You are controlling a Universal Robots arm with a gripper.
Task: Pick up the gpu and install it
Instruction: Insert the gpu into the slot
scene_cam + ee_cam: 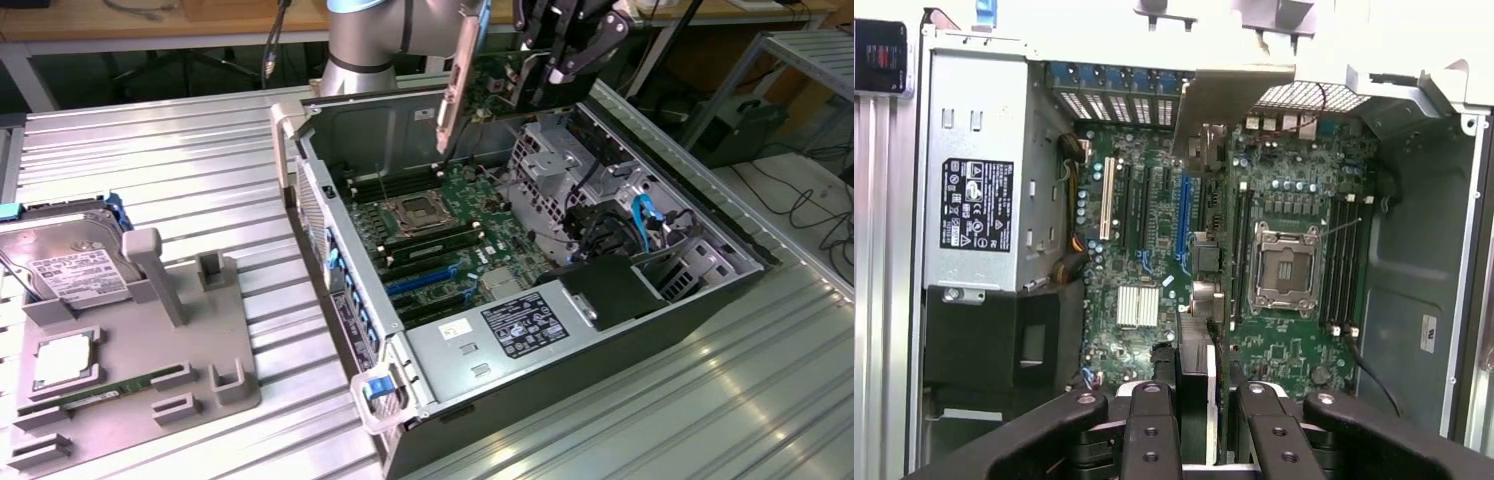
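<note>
The gripper [1194, 425] was clenched on the gpu [491, 85], holding it on edge in the air above the open case [627, 370]. The pickup looked done; the card was not yet seated in a motherboard [1294, 360] slot.

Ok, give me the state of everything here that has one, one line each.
gpu, held on edge in the claw, above the open case, not seated.
claw, shut on the gpu.
computer case, lying on its side, open.
hard drive, standing in the grey holder, on the exterior view's left.
memory stick, lying in the grey holder.
</note>
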